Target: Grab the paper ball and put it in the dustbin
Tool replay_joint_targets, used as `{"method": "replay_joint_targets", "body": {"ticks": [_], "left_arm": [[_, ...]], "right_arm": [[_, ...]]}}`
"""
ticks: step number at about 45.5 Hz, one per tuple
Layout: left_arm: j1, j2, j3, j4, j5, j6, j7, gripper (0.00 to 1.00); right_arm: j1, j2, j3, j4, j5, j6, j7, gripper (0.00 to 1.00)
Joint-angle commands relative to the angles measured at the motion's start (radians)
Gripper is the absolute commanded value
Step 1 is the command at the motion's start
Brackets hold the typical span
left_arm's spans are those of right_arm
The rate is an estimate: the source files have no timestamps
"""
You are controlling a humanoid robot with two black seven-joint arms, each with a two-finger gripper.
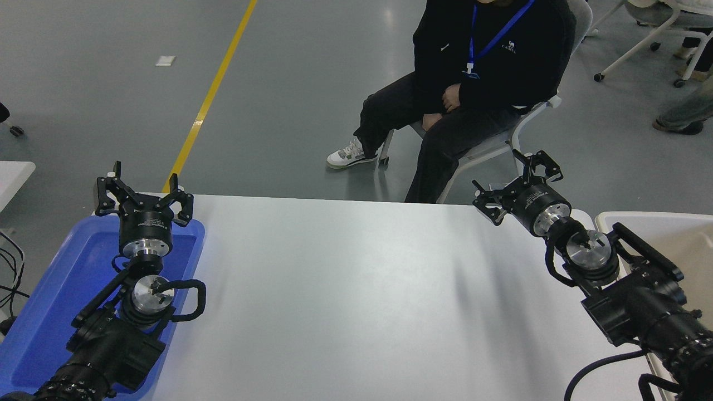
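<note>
The dustbin (690, 234), cream with a rounded pale rim, stands at the table's right edge; only part shows, so whether anything lies inside cannot be told.

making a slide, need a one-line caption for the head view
Right claw open and empty above the white table's far right corner, beside the dustbin; left claw parked over the blue tray.
</note>
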Motion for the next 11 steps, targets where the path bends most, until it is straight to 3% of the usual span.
{"method": "replay_joint_targets", "body": {"ticks": [1,11], "left_arm": [[0.0,0.0,0.0,0.0,0.0,0.001,-0.001,0.99],[0.0,0.0,0.0,0.0,0.0,0.001,0.001,0.99]], "right_arm": [[-0.02,0.005,0.007,-0.035,0.0,0.038,0.001,1.0],[-0.024,0.005,0.007,-0.044,0.0,0.057,0.007,1.0]]}}
